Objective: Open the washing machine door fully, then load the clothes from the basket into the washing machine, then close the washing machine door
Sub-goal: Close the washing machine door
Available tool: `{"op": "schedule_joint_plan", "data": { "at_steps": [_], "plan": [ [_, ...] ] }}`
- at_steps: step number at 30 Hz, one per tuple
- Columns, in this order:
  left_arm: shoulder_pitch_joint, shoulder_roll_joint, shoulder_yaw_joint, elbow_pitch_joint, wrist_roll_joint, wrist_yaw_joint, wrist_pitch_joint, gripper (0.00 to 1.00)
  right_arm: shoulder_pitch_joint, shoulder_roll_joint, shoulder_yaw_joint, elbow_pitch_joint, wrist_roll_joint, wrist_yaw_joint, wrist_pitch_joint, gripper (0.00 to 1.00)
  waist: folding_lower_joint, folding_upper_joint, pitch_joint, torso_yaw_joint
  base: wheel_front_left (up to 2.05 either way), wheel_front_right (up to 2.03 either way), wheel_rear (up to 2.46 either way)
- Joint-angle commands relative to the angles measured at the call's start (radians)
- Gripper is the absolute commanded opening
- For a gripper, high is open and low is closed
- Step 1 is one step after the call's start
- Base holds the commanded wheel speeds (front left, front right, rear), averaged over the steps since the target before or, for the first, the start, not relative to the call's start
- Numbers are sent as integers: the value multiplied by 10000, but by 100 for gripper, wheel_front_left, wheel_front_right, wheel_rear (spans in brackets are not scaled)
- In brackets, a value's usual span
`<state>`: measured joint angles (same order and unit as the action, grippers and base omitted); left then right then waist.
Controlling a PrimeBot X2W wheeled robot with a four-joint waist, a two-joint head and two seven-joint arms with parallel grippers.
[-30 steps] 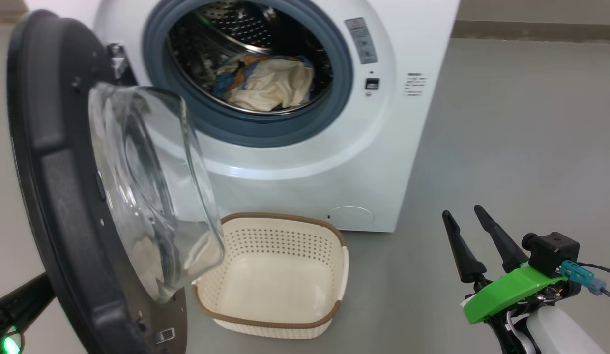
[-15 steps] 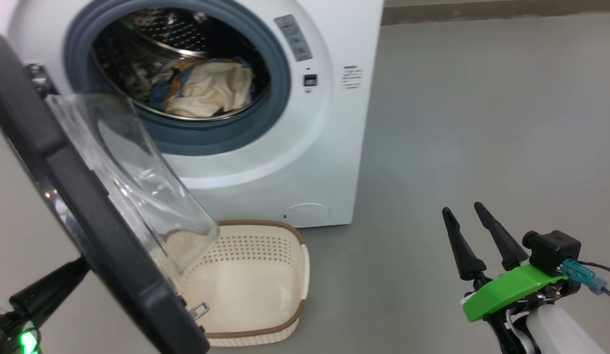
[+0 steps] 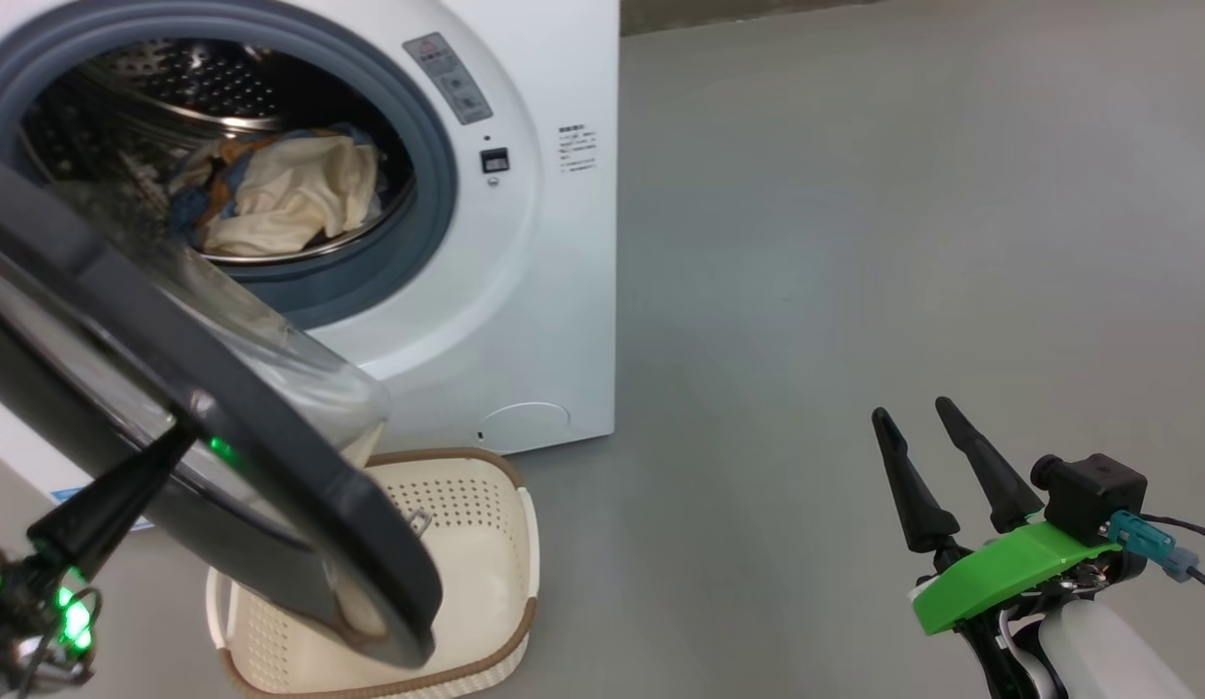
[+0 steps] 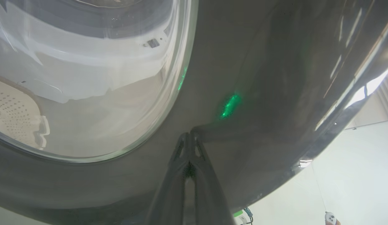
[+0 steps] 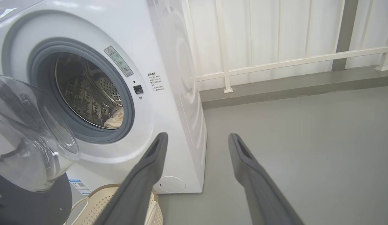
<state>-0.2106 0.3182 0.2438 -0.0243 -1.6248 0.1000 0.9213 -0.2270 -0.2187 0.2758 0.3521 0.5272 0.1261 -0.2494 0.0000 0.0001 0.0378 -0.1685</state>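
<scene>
The white washing machine (image 3: 524, 272) stands at the upper left, its drum holding the clothes (image 3: 282, 194), cream cloth over blue printed fabric. The washing machine door (image 3: 272, 456), black-rimmed with a glass bowl, hangs partly swung across the opening, over the cream basket (image 3: 476, 505). My left gripper (image 3: 180, 442) is shut, its tip against the door's outer black rim (image 4: 244, 78); the left wrist view shows the closed fingertips (image 4: 189, 137) on that rim. My right gripper (image 3: 918, 417) stands open over the floor at the lower right, holding nothing. The right wrist view shows the right gripper (image 5: 197, 137) before the washing machine (image 5: 168, 93).
Grey floor (image 3: 854, 243) spreads to the right of the machine. A white railing (image 5: 275, 62) and a low ledge run behind it. A round white flap (image 3: 524, 425) sits low on the machine's front, just above the basket.
The head camera has turned, sliding the scene leftward. The door has swung from wide open toward the machine's opening, with my shut left gripper following against its outer rim. The right gripper has moved to the right, away from the machine.
</scene>
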Motion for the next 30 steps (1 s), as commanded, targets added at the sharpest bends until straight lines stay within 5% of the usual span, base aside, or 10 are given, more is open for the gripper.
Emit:
{"op": "schedule_joint_plan", "data": {
  "at_steps": [1,15,30],
  "plan": [
    [-698,202,235,-202,92,-149,-83,0,-124,-67,88,-250,-75,46,-124,100,0,-1,69,-140,0,0,0],
    [-2031,-392,-119,910,723,-396,-1157,0,-90,155,-31,-247,-157,46,-124,100,0,-1,144,-2,0,0,0],
    [-1843,-348,26,1033,1184,-788,-1654,0,-81,134,50,-133,-93,46,-124,100,0,-1,-26,405,0,0,0]
  ]
}}
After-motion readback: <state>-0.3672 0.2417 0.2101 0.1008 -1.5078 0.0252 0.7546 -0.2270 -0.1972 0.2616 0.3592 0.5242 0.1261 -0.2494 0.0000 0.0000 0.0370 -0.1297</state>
